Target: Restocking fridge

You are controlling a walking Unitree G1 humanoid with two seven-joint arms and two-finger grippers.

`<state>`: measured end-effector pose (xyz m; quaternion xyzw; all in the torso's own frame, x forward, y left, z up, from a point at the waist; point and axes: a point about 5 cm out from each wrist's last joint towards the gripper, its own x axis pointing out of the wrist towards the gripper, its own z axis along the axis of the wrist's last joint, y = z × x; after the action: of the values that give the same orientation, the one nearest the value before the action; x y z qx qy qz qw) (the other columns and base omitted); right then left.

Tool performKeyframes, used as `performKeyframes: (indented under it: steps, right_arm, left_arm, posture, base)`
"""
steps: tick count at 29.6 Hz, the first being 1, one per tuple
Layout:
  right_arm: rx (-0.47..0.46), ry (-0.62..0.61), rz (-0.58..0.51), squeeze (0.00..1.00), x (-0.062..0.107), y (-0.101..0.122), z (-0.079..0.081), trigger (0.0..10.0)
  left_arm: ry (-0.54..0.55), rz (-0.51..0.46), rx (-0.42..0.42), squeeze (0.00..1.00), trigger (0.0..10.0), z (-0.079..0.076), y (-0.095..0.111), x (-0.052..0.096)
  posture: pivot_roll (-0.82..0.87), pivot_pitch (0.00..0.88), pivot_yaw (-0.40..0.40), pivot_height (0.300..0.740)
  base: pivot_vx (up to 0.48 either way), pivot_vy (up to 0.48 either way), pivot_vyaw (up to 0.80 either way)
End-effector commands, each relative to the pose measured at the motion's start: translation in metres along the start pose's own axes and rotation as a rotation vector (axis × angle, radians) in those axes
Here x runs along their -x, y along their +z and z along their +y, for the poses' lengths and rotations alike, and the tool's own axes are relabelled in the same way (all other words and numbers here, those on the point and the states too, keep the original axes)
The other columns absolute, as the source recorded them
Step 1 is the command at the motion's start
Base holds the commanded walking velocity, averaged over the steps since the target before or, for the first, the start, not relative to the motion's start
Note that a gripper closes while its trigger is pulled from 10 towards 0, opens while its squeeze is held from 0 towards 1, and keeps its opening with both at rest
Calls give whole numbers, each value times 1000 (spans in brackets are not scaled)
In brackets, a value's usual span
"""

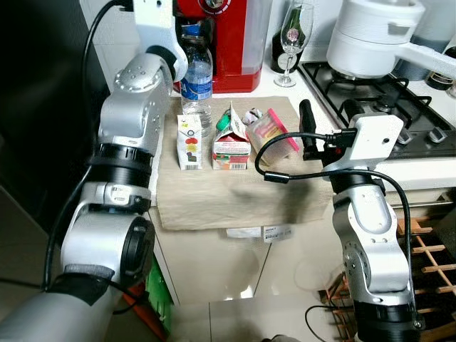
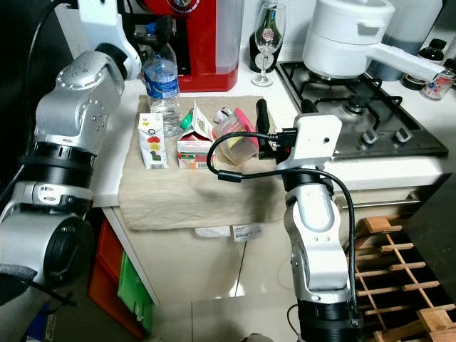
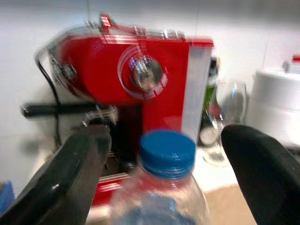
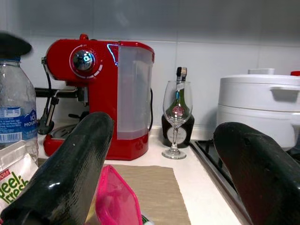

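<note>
On a beige cloth (image 1: pixel 214 196) on the counter stand a clear water bottle (image 1: pixel 197 78) with a blue cap (image 3: pixel 167 150), a small white carton (image 1: pixel 189 142), a red and white carton with a green cap (image 1: pixel 231 139) and a pink-lidded plastic tub (image 1: pixel 274 132). My left gripper (image 3: pixel 166 140) is open at the bottle's top, one finger on each side of the cap, apart from it. My right gripper (image 4: pixel 164 126) is open just right of the pink tub (image 4: pixel 115 197), well above the cloth, holding nothing.
Behind the bottle stands a red coffee machine (image 1: pixel 231 43), with a wine glass (image 1: pixel 293 35) and a dark bottle to its right. A white pot (image 1: pixel 370 35) sits on the gas hob (image 1: pixel 385 100). A wooden rack (image 1: pixel 427 256) stands low on the right.
</note>
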<state>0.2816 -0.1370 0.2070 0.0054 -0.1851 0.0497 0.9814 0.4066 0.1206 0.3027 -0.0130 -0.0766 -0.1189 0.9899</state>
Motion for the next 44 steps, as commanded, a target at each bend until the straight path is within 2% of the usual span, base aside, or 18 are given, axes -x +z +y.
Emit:
performKeyframes:
  steps: [1, 6, 11, 12, 18, 30, 33, 34, 35, 36, 37, 39, 43, 44]
  right_arm:
    - [-1, -5, -2, 0, 3, 3, 0, 10000]
    - [3, -11, 8, 0, 5, 3, 0, 10000]
    - [8, -11, 17, 0, 6, 4, -1, 10000]
    - [9, -11, 18, 0, 7, 4, -1, 10000]
    - [13, -13, 27, 0, 7, 4, -2, 10000]
    - [13, 0, 35, 0, 3, 3, -1, 10000]
    - [16, 1, 33, 0, 2, 3, -2, 10000]
    - [16, 1, 33, 0, 2, 3, -2, 10000]
    - [15, 2, 32, 0, 1, 3, -2, 10000]
    - [15, 2, 32, 0, 1, 3, -2, 10000]
    - [15, 3, 32, 0, 0, 3, -3, 10000]
    - [15, 8, 34, 0, -1, 2, -2, 10000]
    - [17, 12, 34, 0, -3, 0, -3, 10000]
    - [18, 12, 32, 0, -4, -1, -3, 10000]
  left_arm:
    - [-17, 7, 7, 0, 10000, 0, 2, -4]
    - [-38, 8, 22, 0, 10000, -4, 4, -9]
    - [-17, 60, 21, 0, 10000, -4, -6, -14]
    - [4, 62, 20, 0, 0, -1, -10, -14]
    - [31, 81, 8, 0, 0, 4, -23, -14]
    - [17, 46, 14, 0, 0, 6, -20, -14]
    - [-16, -43, 15, 0, 0, 4, -6, -14]
    - [-16, -43, 15, 0, 0, 4, -6, -14]
    - [-27, -121, 28, 0, 0, 4, 6, -13]
    - [-27, -121, 28, 0, 0, 4, 6, -13]
    - [-26, -166, 34, 0, 0, 5, 13, -12]
    - [-34, -267, 30, 0, 0, 6, 29, -7]
    - [-47, -378, -14, 0, 0, 4, 44, 3]
    - [-21, -449, -51, 0, 10000, 5, 51, 12]
  posture:
    - [-121, 0, 44, 736]
    - [-129, 0, 47, 736]
    - [-139, 0, 48, 736]
    - [-143, 0, 48, 736]
    - [-147, 0, 42, 736]
    - [-138, 0, 31, 736]
    - [-136, 0, 26, 736]
    - [-136, 0, 26, 736]
    - [-133, 0, 22, 736]
    - [-133, 0, 22, 736]
    - [-128, 0, 19, 736]
    - [-128, 0, 19, 736]
    - [-111, 0, 11, 736]
    - [-105, 0, 11, 736]
  base:
    - [0, 0, 0]
    - [0, 0, 0]
    - [0, 0, 0]
    - [0, 0, 0]
    - [0, 0, 0]
    - [0, 0, 0]
    - [0, 0, 0]
    - [0, 0, 0]
    - [0, 0, 0]
    - [0, 0, 0]
    - [0, 0, 0]
    - [0, 0, 0]
    - [0, 0, 0]
    - [0, 0, 0]
